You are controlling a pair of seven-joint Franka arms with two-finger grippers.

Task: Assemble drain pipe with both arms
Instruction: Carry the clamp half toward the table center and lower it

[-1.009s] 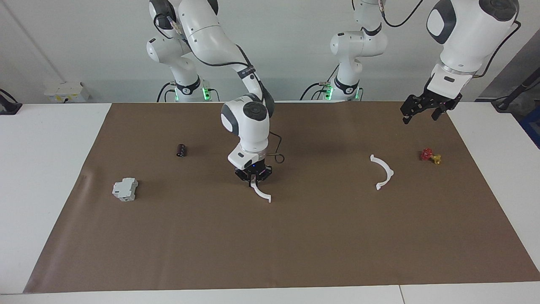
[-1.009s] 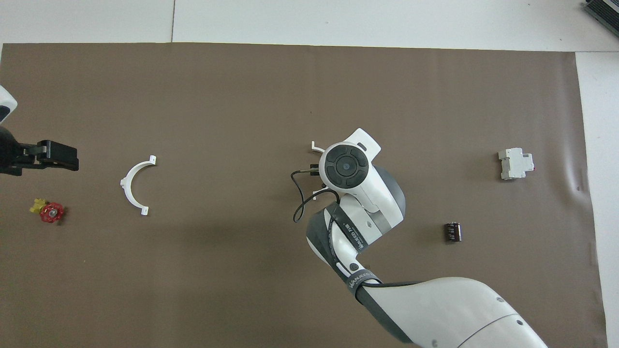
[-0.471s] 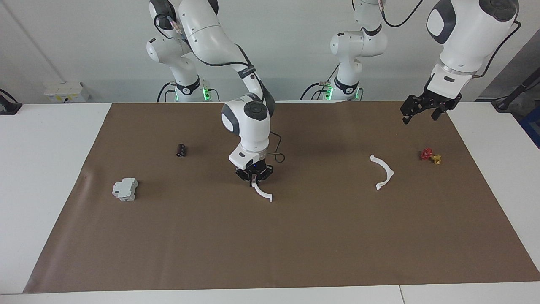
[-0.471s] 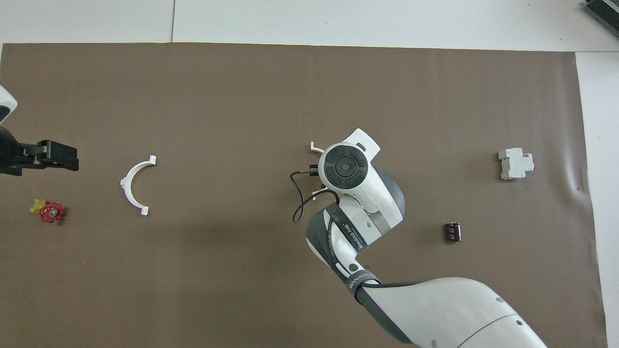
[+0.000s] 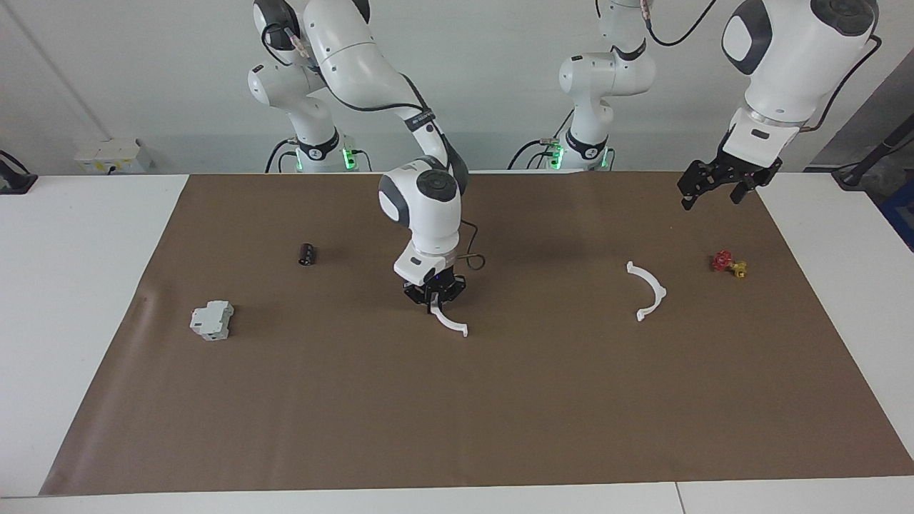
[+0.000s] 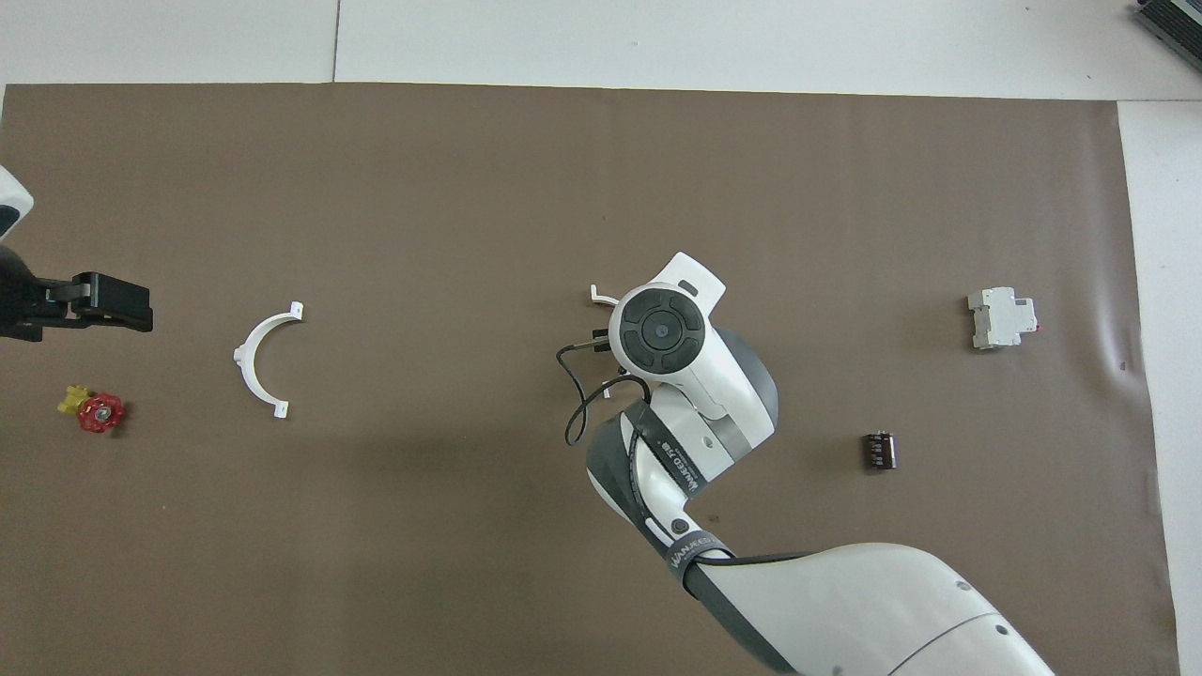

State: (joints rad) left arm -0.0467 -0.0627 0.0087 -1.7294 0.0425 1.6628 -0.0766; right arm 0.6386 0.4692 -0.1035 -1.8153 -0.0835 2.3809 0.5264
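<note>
right gripper (image 5: 434, 305): pinched on one white arc (image 5: 451, 324), low over the mat's (image 5: 500, 414) middle
left gripper (image 5: 714, 187): fingers spread, holding nothing; waits in the air at the left arm's end of the counter
second arc (image 5: 646, 289): flat on mat; near red valve (image 5: 727, 263); well apart from first arc

I see a white table (image 5: 86, 300) under a brown mat (image 5: 457, 414), a plain pale wall (image 5: 485, 78) above the end effectors, and a white socket box (image 5: 113, 155) at the table's edge.
</note>
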